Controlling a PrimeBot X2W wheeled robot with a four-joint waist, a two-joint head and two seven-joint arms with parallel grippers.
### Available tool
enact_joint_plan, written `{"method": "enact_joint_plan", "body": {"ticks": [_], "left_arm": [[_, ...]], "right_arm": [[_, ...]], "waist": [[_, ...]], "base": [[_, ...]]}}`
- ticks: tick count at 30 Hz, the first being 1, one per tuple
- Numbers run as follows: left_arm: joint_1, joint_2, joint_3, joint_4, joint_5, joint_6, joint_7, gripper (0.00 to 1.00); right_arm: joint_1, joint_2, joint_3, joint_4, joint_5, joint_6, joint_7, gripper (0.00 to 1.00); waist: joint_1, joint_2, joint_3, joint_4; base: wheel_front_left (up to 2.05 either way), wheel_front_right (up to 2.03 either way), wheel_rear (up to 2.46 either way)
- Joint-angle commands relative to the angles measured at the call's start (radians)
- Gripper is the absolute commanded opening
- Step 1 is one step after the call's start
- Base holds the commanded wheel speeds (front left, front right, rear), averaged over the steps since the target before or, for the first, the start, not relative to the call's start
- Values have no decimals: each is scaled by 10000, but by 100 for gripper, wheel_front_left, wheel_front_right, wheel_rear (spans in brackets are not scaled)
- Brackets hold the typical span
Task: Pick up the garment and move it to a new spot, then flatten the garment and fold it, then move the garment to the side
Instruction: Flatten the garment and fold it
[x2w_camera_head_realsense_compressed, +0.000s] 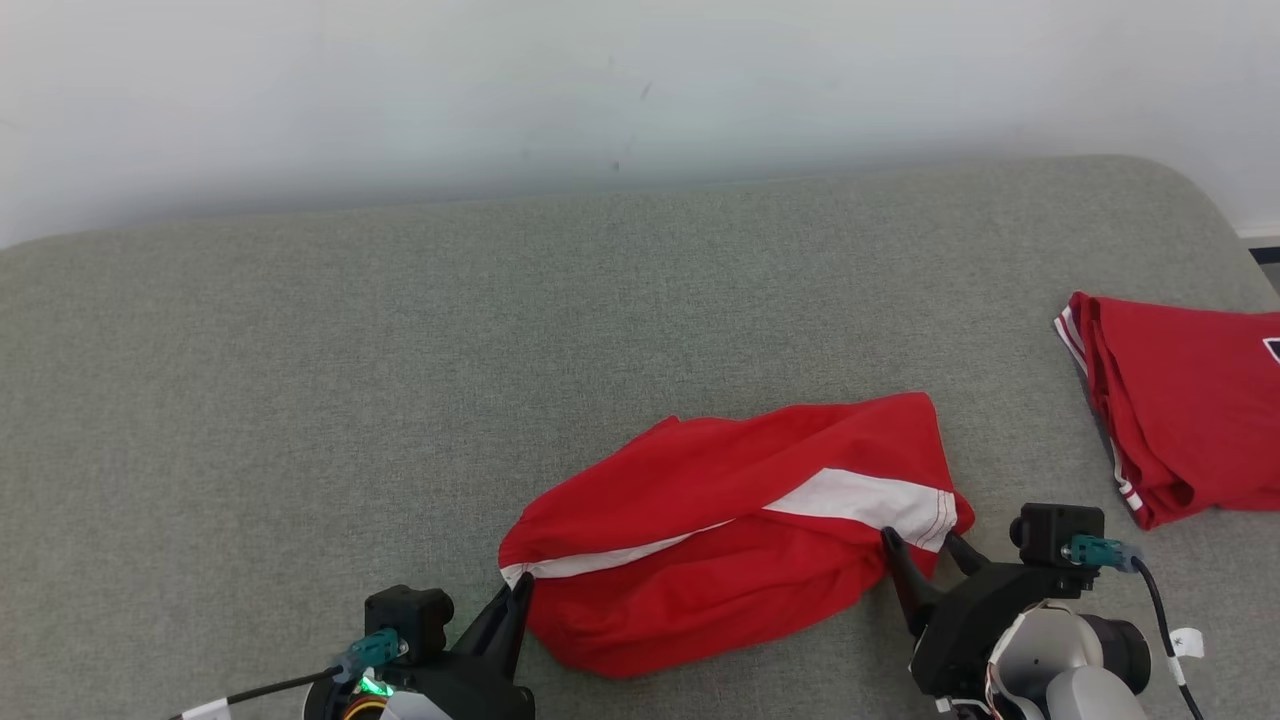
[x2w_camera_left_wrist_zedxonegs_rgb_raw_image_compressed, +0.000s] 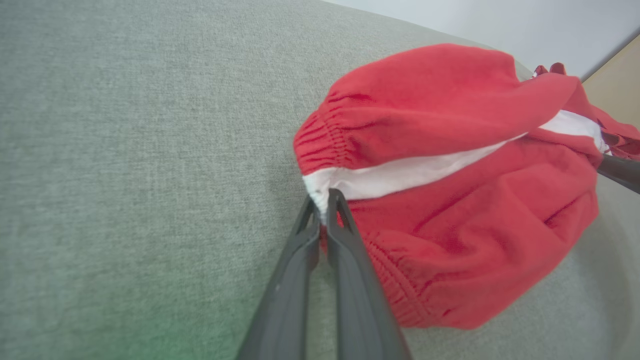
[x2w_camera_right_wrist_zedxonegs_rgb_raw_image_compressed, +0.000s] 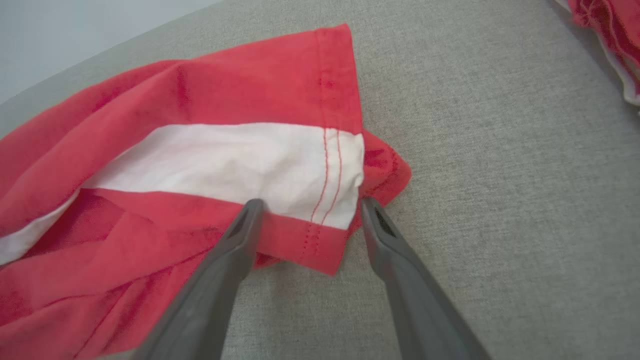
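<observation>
Handling: the garment (x2w_camera_head_realsense_compressed: 720, 540) looks light, soft & floppy, w/ no stiffness. Prob sags & bunches once lifted. Not fragile. Cloth not slick, so a pinch should hold, though it may drag on the fabric-covered counter (x2w_camera_head_realsense_compressed: 300, 400).
Where to grip: two far ends. Waistband (x2w_camera_left_wrist_zedxonegs_rgb_raw_image_compressed: 325, 135) has gathered elastic, thicker, gives good bite. Leg hem (x2w_camera_right_wrist_zedxonegs_rgb_raw_image_compressed: 320, 245) has a double stitch line, firmer than the plain cloth. Holding both lets it be pulled taut to flatten.
Look: red shorts w/ a white stripe (x2w_camera_right_wrist_zedxonegs_rgb_raw_image_compressed: 225, 160) running waist to hem. Crumpled into a puffy oval, layers folded over each other, not flat. Stripe narrow at the waist end, wide at the hem end.
Position: near front edge of counter, about mid-width, lying between the two grippers, long axis left to right.
Left gripper (x2w_camera_left_wrist_zedxonegs_rgb_raw_image_compressed: 325, 197): pressed together, pinching the waistband edge just where the white stripe ends. In head view it sits at the garment's left tip (x2w_camera_head_realsense_compressed: 522, 590).
Right gripper (x2w_camera_right_wrist_zedxonegs_rgb_raw_image_compressed: 311, 202): spread wide. One finger lies over the cloth by the stripe, the other just off the hem corner on bare counter. Nothing pinched yet.
Step (judged): left end secured; right end hold to come before any lift.
Nearby: a second, folded red garment (x2w_camera_head_realsense_compressed: 1180, 420) at the counter's right edge, well apart. Pale wall (x2w_camera_head_realsense_compressed: 600, 80) behind.
</observation>
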Motion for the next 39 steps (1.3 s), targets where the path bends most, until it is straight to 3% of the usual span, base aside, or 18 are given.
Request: {"method": "enact_joint_plan", "body": {"ticks": [1, 11, 23, 25, 26, 28, 29, 31, 33, 39], "left_arm": [[-111, 63, -5, -26, -78, 10, -58, 0], [-153, 110, -81, -86, -151, 31, -38, 0], [-88, 137, -136, -94, -276, 77, -79, 5], [-76, 145, -142, -96, -300, 73, -94, 5], [-71, 149, -145, -97, -307, 68, -87, 5], [-61, 153, -155, -95, -283, 76, -77, 5], [-55, 155, -161, -92, -300, 76, -77, 5], [-50, 156, -163, -96, -330, 83, -91, 5], [-65, 158, -170, -102, -323, 98, -103, 5], [-197, 144, -114, -222, -366, 122, -343, 0]], "right_arm": [[-145, -21, 95, 60, 107, -28, -82, 100], [-504, -148, 576, 347, 414, -28, -491, 100], [139, -84, 849, -1117, 586, -28, -440, 96], [326, -49, 816, -1482, 587, -28, -395, 88], [400, -38, 803, -1646, 541, -28, -369, 72], [529, -17, 758, -1974, 458, -28, -312, 62], [600, -1, 732, -2122, 462, -28, -277, 43], [721, 21, 668, -2357, 445, -28, -201, 29], [760, 30, 583, -2497, 401, -28, -132, 0], [511, 24, 486, -2698, 187, -28, -252, 0]], "waist": [[-1, -1, 22, 7], [-1, -1, 63, 34], [-1, -1, 9, 21], [-1, -1, -2, 12], [-1, -1, -5, 4], [-1, -1, -11, -14], [-1, -1, -19, -20], [-1, -1, -24, -41], [-1, -1, -20, -63], [-1, -1, -35, -55]], "base": [[0, 0, 0], [0, 0, 0], [0, 0, 0], [0, 0, 0], [0, 0, 0], [0, 0, 0], [0, 0, 0], [0, 0, 0], [0, 0, 0], [0, 0, 0]]}}
